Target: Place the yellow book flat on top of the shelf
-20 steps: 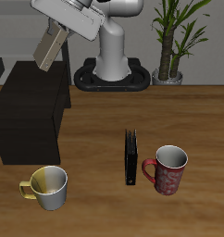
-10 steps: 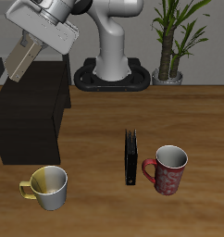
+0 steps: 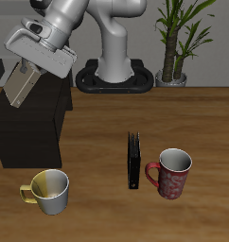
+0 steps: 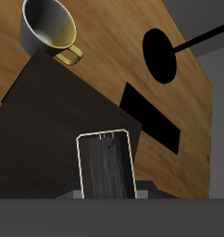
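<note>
The yellow book (image 3: 21, 82) is a thin tan book held tilted in my gripper (image 3: 31, 66), which is shut on it. It hangs in the air just above the top of the shelf (image 3: 31, 123), a low matte-black box at the table's edge. In the wrist view the book (image 4: 105, 167) shows end-on between the fingers, with the shelf's black top (image 4: 58, 120) right below it. The book does not touch the shelf.
A black book (image 3: 133, 160) stands upright near the table's middle. A red mug (image 3: 171, 173) stands beside it. A yellow-lined mug (image 3: 48, 191) stands in front of the shelf, also in the wrist view (image 4: 49, 28). A potted plant (image 3: 178, 43) stands at the back.
My gripper has carried the yellow book outward over the shelf and lowered it toward the shelf's top. The book has tilted further over.
</note>
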